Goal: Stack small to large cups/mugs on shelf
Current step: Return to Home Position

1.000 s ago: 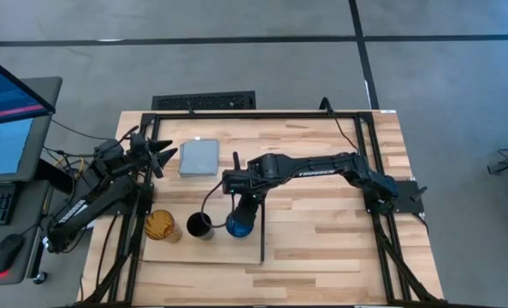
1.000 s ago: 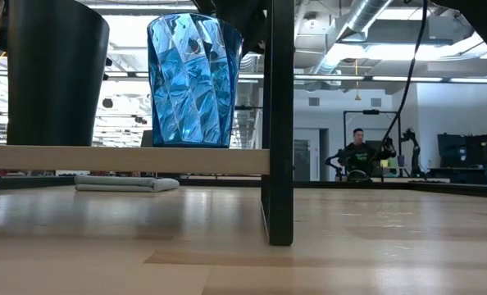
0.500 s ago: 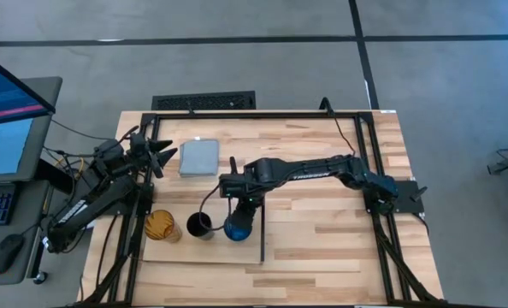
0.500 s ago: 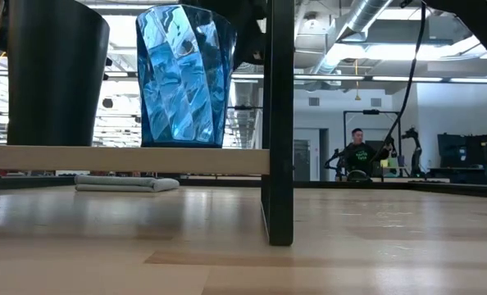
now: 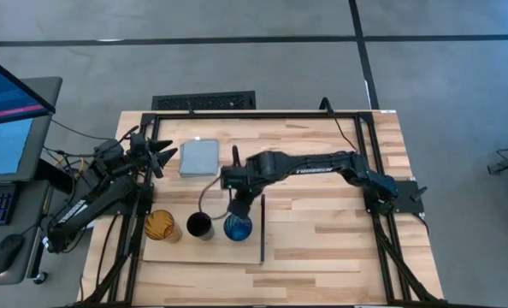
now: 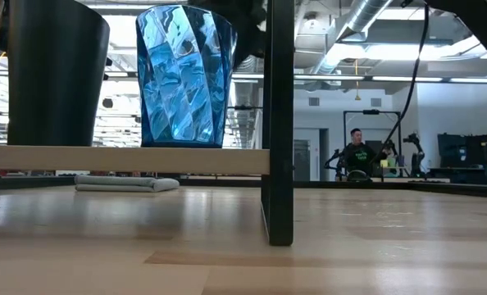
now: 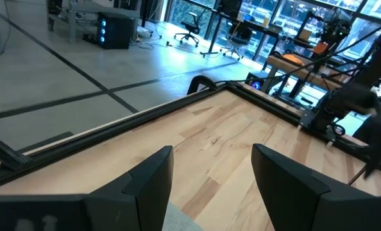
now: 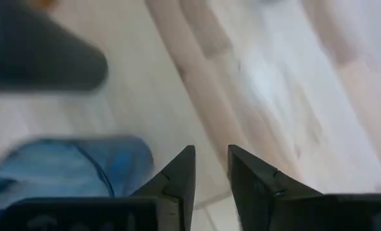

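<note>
Our right end effector has let go of the blue cup and drawn back a little, narrowly open and empty. We see the cup standing on the shelf beside the black cup, so placing seems finished. Our left end effector waits half open.

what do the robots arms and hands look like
Both arms are dark, built from slim jointed links. The right arm carries white lettering along its forearm, too small to read, and a thin black cable loops beside its wrist. The left arm is equally dark. The left hand and the right hand each have two black angular fingers tapering toward the tips.
</note>
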Robot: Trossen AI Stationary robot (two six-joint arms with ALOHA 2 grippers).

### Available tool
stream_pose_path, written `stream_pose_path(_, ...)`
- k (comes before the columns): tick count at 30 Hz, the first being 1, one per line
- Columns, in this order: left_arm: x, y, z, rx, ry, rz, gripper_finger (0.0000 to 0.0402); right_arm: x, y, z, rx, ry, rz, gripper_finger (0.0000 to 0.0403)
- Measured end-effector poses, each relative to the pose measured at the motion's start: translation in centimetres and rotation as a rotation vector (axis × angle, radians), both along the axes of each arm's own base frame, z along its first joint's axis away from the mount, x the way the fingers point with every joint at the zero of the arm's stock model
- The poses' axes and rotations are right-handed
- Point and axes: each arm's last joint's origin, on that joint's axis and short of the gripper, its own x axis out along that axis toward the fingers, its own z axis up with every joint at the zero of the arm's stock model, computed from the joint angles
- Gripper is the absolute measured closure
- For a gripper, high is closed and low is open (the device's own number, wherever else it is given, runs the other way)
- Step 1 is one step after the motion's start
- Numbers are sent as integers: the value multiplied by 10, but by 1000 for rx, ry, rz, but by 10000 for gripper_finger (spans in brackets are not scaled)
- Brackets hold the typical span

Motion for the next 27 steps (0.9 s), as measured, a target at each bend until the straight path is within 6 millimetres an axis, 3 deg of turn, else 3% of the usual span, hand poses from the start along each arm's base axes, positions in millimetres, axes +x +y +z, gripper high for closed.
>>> stream_pose_path(6,0,0,0,2,-1,0,198,0,-34,30,-50,-148,11,290)
stream_pose_path(10,0,0,1,10,-5,5,198,-17,-62,60,-137,-210,11,290)
stream_pose_path(14,0,0,1,20,-2,5,198,-44,-82,98,-301,-267,0,290)
stream_pose_path(21,0,1,10,96,-59,6,198,-110,-92,170,-500,-437,26,290)
stream_pose_path(25,0,1,13,138,-77,6,198,-142,-94,185,-477,-540,111,290)
stream_pose_path(27,0,1,14,144,-83,18,198,-156,-97,183,-468,-585,123,290)
